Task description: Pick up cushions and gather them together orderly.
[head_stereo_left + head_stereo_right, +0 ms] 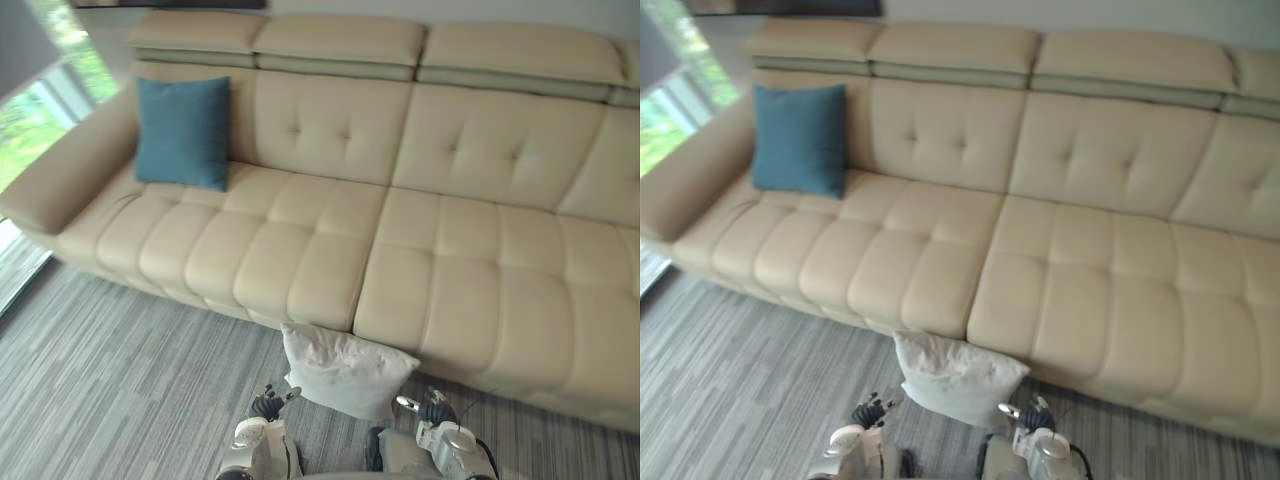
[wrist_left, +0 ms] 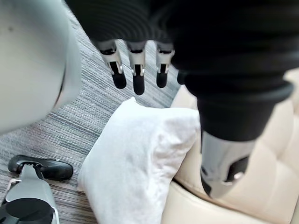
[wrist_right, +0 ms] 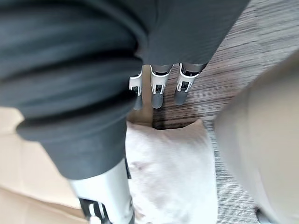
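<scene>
A white cushion (image 1: 345, 369) leans on the grey carpet against the front of the cream sofa (image 1: 420, 260); it also shows as the white cushion (image 2: 135, 163) and the white cushion (image 3: 173, 172) in the wrist views. A blue cushion (image 1: 184, 131) stands upright against the sofa's backrest at its left end. My left hand (image 1: 266, 404) hangs just left of the white cushion, its fingers (image 2: 136, 74) straight and holding nothing. My right hand (image 1: 432, 406) hangs just right of it, fingers (image 3: 158, 88) straight, also holding nothing. Neither hand touches the cushion.
The sofa's left armrest (image 1: 60, 175) sits beside a window (image 1: 50, 100). Striped grey carpet (image 1: 110, 380) spreads in front of the sofa. The sofa seat (image 1: 500, 270) is wide and bare to the right of the blue cushion.
</scene>
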Robot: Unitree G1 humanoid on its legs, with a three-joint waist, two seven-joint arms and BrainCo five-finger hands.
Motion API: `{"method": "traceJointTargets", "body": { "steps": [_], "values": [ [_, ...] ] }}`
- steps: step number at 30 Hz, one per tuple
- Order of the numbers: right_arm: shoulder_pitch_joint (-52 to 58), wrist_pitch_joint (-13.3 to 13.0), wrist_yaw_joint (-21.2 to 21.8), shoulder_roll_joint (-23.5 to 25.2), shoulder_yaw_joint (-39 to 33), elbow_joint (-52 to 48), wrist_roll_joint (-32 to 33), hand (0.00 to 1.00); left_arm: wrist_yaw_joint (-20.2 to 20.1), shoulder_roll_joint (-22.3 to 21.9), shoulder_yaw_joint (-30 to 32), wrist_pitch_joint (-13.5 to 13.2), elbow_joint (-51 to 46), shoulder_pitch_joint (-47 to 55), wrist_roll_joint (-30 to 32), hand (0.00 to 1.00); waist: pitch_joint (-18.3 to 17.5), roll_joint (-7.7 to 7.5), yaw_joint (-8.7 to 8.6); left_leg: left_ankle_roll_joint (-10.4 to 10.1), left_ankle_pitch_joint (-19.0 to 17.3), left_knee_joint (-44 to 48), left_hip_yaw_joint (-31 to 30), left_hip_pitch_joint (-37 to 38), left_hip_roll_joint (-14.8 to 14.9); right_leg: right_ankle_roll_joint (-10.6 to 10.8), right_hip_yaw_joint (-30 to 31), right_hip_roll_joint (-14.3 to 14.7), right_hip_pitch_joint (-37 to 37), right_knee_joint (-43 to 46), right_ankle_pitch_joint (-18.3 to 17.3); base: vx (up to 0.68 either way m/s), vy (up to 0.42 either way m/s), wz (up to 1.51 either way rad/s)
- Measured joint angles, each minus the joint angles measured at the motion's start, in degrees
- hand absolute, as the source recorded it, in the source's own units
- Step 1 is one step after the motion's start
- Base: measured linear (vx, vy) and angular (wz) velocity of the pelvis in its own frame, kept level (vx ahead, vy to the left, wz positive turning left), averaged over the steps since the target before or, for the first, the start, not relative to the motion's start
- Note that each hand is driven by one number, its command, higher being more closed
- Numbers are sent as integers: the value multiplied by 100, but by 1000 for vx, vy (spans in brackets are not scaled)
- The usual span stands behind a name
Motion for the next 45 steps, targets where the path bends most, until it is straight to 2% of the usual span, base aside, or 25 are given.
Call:
{"method": "traceJointTargets", "body": {
  "steps": [3,6,12,15,17,19,22,24,25,27,30,34,36,39,40,45],
  "values": [
    [34,0,-12,0,6,29,23,0,20,59,-13,10,56,-24,0,0,-16,-61,-26,53,-30,-68,364,111,-45,123,308,17,8,-199,195,58,214,-65],
    [52,7,-11,-3,4,129,26,0,66,113,-21,7,120,14,3,0,-40,-96,-17,55,-28,-274,689,394,-135,194,534,10,28,-245,246,60,98,-46],
    [-74,-8,-63,-34,-11,315,197,0,200,103,19,6,146,-85,-27,0,-37,-95,11,56,-29,-198,771,243,-144,257,574,13,-223,-98,313,6,22,-12],
    [-288,-31,-146,-55,-119,303,411,0,299,130,39,2,113,-383,-127,0,152,-115,24,101,-54,332,717,-355,-148,228,503,-46,-723,210,356,-156,-26,8],
    [-511,-68,-244,-143,-172,220,607,0,456,135,286,-20,-75,-703,-338,0,340,-100,10,241,-163,866,550,-1058,-115,200,460,-52,-1248,461,374,-241,-25,23],
    [-867,-101,-346,-272,-319,151,727,0,595,210,595,-44,-328,-1133,-474,0,637,-67,-6,281,-375,1488,430,-1827,11,179,368,-2,-1845,714,383,-332,-15,10],
    [-1174,-159,-478,-369,-408,-177,909,0,736,357,787,-119,-553,-1435,-693,0,882,-86,-2,365,-497,2059,425,-2597,176,191,362,55,-2505,927,429,-301,8,-12],
    [-1558,-196,-541,-480,-537,-409,929,0,850,428,1042,-131,-748,-1751,-854,0,1045,-96,-1,393,-490,2341,449,-3272,254,198,324,54,-3110,963,628,-302,9,-15],
    [-1625,-202,-572,-500,-539,-445,939,0,870,453,1065,-138,-771,-1809,-887,0,1078,-96,-1,422,-473,2370,449,-3365,256,200,316,44,-3199,970,633,-211,8,-8],
    [-2167,-208,-709,-608,-566,-512,1038,0,955,693,1154,-136,-819,-2263,-1018,0,1237,-88,-26,483,-415,2563,473,-4002,360,174,216,12,-3767,1009,751,-167,-4,-4],
    [-2694,-214,-760,-758,-566,-880,1038,0,1025,1048,1144,-136,-1025,-2730,-1138,0,1479,-94,-23,480,-394,2889,442,-4571,460,149,182,27,-4328,1255,883,-93,-17,-1],
    [-3564,-296,-876,-1147,-546,-1410,1038,0,1060,1486,1054,-141,-1358,-3565,-1226,0,1869,-86,-27,433,-414,3551,321,-5523,585,102,129,49,-5285,1935,852,-35,-10,7],
    [-3871,-323,-889,-1236,-495,-1611,1038,0,1056,1599,878,-140,-1431,-3849,-1225,0,1915,-79,-28,439,-477,3839,251,-5931,629,85,96,60,-5688,2227,817,-24,0,9],
    [-4361,-364,-911,-1278,-296,-1813,1037,0,1070,1635,691,-136,-1512,-4193,-1217,0,2011,-72,-30,427,-546,4178,176,-6360,658,85,78,62,-6114,2569,746,-49,-3,5],
    [-4577,-397,-934,-1268,-191,-1812,1038,0,1118,1631,631,-132,-1554,-4317,-1167,0,2013,-68,-29,432,-558,4265,152,-6520,661,139,62,61,-6264,2647,688,-65,-7,5],
    [-5183,-432,-1031,-1113,160,-1811,1038,0,1445,1624,436,-117,-1612,-4769,-1109,0,2076,-67,-25,483,-589,4504,101,-7021,670,146,49,42,-6749,2864,677,-68,-14,5]
  ]
}}
